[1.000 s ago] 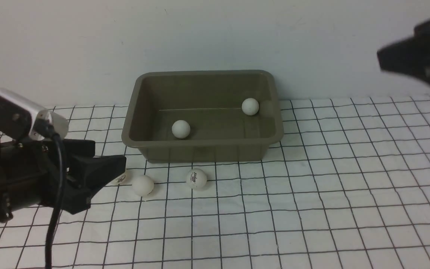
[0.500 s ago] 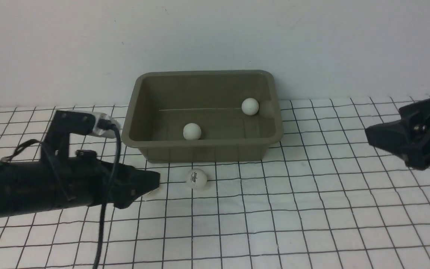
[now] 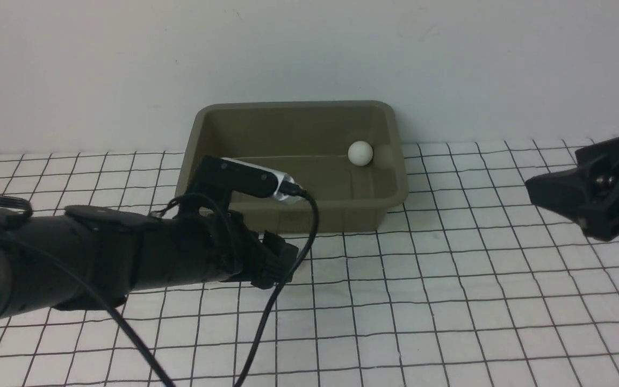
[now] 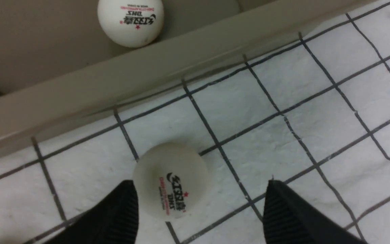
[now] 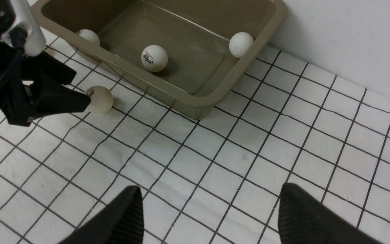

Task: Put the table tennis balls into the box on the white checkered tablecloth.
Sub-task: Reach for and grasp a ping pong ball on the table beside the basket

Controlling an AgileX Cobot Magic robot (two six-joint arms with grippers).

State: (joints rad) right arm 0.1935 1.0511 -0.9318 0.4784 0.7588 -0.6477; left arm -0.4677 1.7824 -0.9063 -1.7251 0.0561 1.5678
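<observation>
One step wants care: over the white checkered tablecloth [image 3: 449, 279], beside the olive-grey rectangular plastic box [image 3: 293, 105], the left gripper [image 4: 200, 189], spread and empty, should centre on the small white table tennis ball [image 4: 171, 179] off-centre near one finger [image 4: 120, 210] before closing. Right gripper [image 5: 209, 189] hangs open. Three more balls [image 5: 154, 57] sit in the box.

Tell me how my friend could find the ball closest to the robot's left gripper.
Find the olive-grey box on the white checkered tablecloth. Right in front of its front wall, one table tennis ball lies on the cloth, between the jaws of the open left gripper. Unlike the balls inside the box, it sits outside.
</observation>
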